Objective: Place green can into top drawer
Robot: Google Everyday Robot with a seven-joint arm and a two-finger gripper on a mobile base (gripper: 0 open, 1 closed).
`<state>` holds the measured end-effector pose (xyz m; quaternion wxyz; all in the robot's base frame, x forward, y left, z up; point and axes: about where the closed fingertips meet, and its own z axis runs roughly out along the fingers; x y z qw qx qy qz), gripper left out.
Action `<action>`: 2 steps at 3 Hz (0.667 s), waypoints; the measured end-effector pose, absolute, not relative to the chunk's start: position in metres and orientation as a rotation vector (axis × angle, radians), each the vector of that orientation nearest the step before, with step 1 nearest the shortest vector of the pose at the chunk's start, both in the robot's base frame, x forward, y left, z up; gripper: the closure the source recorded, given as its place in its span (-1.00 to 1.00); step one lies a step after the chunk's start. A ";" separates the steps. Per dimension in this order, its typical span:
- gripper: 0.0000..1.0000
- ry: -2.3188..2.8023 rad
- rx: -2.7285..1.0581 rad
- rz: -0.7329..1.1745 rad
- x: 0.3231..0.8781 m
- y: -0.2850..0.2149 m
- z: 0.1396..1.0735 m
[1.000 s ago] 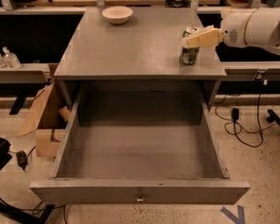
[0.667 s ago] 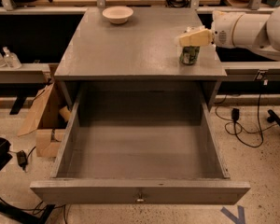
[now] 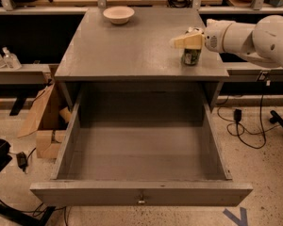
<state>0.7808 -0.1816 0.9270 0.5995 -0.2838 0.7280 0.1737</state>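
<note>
The green can [image 3: 191, 57] stands upright on the grey cabinet top [image 3: 127, 46], near its right front corner. My gripper [image 3: 183, 40] reaches in from the right on a white arm [image 3: 254, 36] and sits at the can's top, with its lid showing above the fingers. The can rests on the cabinet top. The top drawer [image 3: 141, 193] is pulled fully out below the cabinet top, with its knob [image 3: 141, 202] at the front centre. Nothing lies inside the drawer.
A cream bowl [image 3: 119, 14] sits at the back of the cabinet top. A cardboard box [image 3: 46, 121] leans by the cabinet's left side. Cables [image 3: 245, 126] lie on the floor at the right. Clear bottles [image 3: 4, 59] stand on a shelf at the left.
My gripper has moved a little to the left, at the top of the can. The can and the drawer have not moved.
</note>
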 end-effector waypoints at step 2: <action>-0.04 1.732 -0.601 0.415 0.806 -0.185 0.897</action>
